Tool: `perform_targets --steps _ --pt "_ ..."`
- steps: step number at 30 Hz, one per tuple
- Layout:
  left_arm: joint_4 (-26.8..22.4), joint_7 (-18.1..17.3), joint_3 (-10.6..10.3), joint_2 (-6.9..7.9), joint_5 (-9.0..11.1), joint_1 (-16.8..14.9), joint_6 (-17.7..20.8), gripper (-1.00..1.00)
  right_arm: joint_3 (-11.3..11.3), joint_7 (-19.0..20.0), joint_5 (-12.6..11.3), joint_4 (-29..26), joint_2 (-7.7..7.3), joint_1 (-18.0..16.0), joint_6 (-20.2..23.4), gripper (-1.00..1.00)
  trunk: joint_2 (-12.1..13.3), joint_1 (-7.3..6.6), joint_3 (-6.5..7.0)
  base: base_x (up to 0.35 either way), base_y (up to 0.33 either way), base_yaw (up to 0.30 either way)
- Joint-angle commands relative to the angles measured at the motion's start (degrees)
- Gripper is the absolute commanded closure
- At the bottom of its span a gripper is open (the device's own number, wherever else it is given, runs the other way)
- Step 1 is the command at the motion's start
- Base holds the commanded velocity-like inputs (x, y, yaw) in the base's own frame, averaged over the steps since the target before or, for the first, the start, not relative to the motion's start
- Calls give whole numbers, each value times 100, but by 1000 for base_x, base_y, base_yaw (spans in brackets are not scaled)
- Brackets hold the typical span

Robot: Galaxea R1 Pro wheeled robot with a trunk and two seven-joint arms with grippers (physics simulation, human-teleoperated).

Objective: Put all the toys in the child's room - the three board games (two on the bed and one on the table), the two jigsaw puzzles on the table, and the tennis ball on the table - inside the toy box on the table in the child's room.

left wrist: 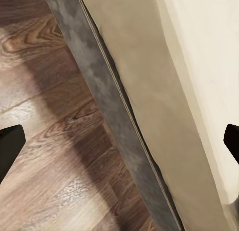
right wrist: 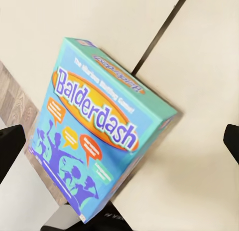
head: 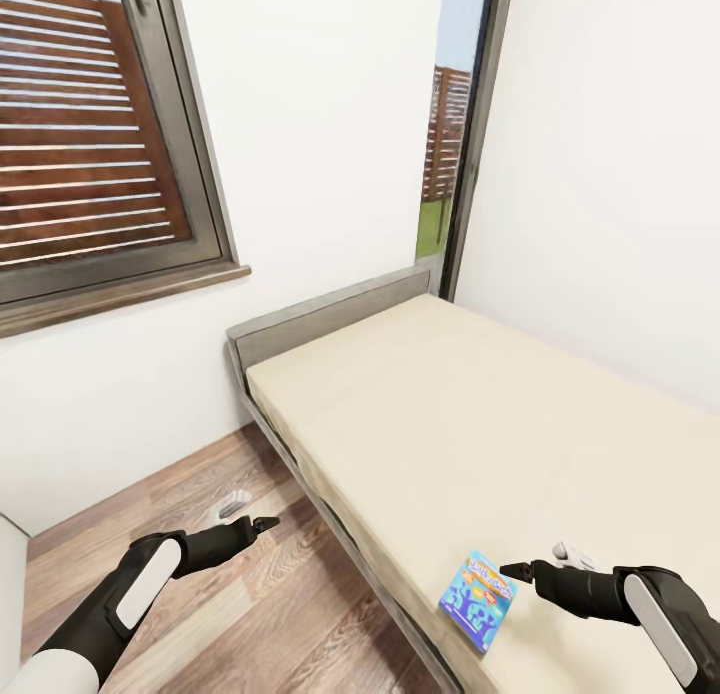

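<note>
We hold our right gripper (head: 512, 571) released beside the Balderdash box (head: 479, 600) on the bed (head: 480, 424), lining up; left gripper (head: 262, 523) idles, jaws spread.

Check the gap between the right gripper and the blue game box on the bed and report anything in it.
Nothing visible is in the way. The right gripper points at the flat blue Balderdash game box, which lies near the edge of the cream mattress; only bare mattress lies between them. Its fingers are spread.

White walls (head: 330, 124), slatted window (head: 90, 124), wood floor (head: 230, 594).
</note>
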Motion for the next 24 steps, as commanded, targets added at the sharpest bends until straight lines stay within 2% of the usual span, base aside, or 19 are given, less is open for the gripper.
perform_targets --steps 1,24 --pt "-2 -6 -11 5 12 -4 14 -100 -11 38 26 -2 1 -3 25 -100 -44 22 -23 0 0 0" --pt "-2 -6 -19 5 12 -4 15 -100 -3 70 26 -79 31 -12 15 -100 -966 527 -436 0 0 0"
